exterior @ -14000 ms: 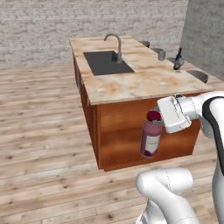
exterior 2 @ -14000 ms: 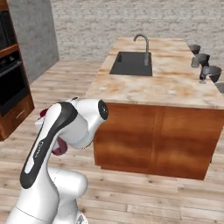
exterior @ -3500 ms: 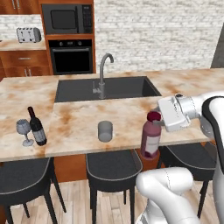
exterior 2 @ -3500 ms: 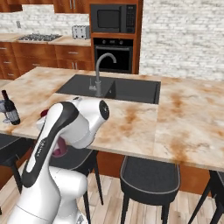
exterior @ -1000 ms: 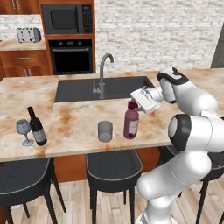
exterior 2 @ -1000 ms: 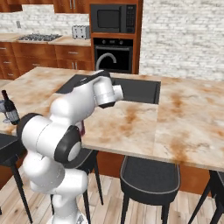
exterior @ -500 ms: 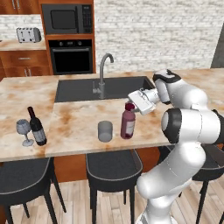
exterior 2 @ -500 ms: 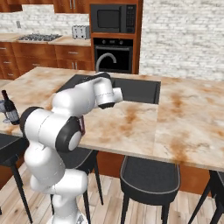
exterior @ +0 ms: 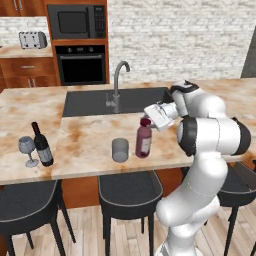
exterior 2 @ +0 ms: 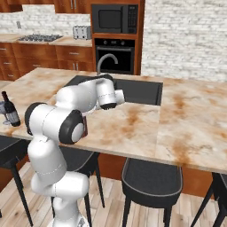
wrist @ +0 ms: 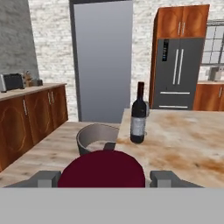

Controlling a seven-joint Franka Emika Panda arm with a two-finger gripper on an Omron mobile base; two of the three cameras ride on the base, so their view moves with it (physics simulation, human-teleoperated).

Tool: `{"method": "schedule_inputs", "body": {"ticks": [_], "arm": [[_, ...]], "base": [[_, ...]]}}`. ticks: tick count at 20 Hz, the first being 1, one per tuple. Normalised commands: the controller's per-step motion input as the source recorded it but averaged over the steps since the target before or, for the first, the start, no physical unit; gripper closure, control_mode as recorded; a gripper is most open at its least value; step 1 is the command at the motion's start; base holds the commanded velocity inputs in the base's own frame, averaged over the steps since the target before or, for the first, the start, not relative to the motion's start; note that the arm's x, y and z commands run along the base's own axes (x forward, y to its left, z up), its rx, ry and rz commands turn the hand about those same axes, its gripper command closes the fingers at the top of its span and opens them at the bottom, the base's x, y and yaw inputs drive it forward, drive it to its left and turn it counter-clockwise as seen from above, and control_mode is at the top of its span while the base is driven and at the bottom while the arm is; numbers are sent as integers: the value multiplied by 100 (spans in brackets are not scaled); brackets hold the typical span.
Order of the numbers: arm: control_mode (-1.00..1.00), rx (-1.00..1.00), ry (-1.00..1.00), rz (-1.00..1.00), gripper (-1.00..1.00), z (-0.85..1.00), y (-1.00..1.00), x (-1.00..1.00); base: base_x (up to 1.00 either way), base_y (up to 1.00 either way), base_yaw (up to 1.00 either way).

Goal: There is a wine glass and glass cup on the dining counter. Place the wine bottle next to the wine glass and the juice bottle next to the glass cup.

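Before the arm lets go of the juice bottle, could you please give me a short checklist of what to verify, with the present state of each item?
1. Juice bottle upright: ok, it stands straight in the left base view.
2. Juice bottle resting on the counter: cannot tell, its base looks down but contact is not clear.
3. Juice bottle next to the glass cup: ok, just to the cup's right, a small gap between them.
4. Gripper at the bottle's cap: ok, fingers flank the red cap.
5. Wine bottle beside the wine glass: ok, already together at the counter's left.
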Motion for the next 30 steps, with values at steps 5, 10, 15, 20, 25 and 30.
{"method": "schedule_inputs", "body": {"ticks": [5,10,15,20,25,30], "arm": [[-100,0,0,-6,100,-18,11,24],[-100,0,0,-4,100,-22,8,14],[-100,0,0,-1,100,-23,1,9],[-100,0,0,0,100,-16,0,15],[-100,0,0,0,100,-24,0,2],[-100,0,0,0,-100,-30,0,0]], "base": [[0,0,0],[0,0,0],[0,0,0],[0,0,0],[0,0,0],[0,0,0]]}}
